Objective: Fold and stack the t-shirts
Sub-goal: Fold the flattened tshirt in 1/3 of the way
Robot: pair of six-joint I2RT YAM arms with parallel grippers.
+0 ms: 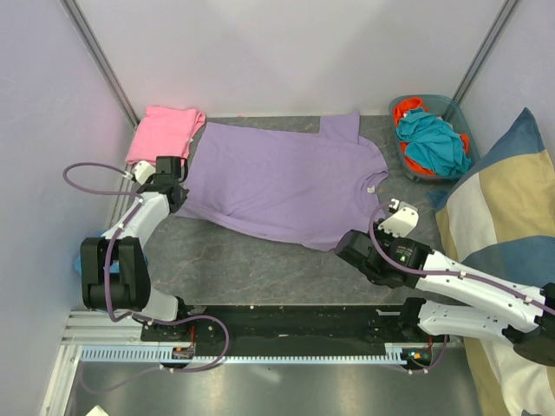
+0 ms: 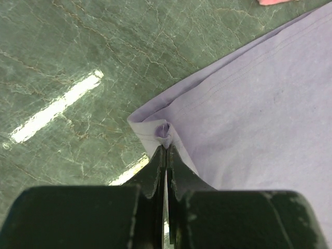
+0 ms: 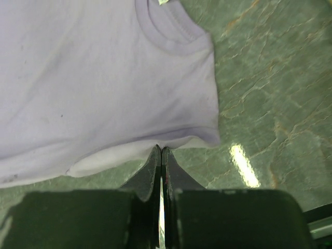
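The lavender t-shirt (image 1: pixel 286 178) lies spread flat on the grey table, collar toward the right. My left gripper (image 1: pixel 173 192) is shut on its hem corner at the left; the pinched corner (image 2: pixel 163 132) bunches at the fingertips. My right gripper (image 1: pixel 354 245) is shut on the edge of the sleeve near the collar (image 3: pixel 171 28), the cloth edge (image 3: pixel 162 146) caught between the tips. The pink t-shirt (image 1: pixel 165 130) lies folded at the back left corner, a sliver showing in the left wrist view (image 2: pixel 275 2).
A teal basket (image 1: pixel 431 137) with teal and orange cloth stands at the back right. The big striped cushion (image 1: pixel 503 217) leans at the right edge. White walls and metal posts enclose the table (image 1: pixel 260 269).
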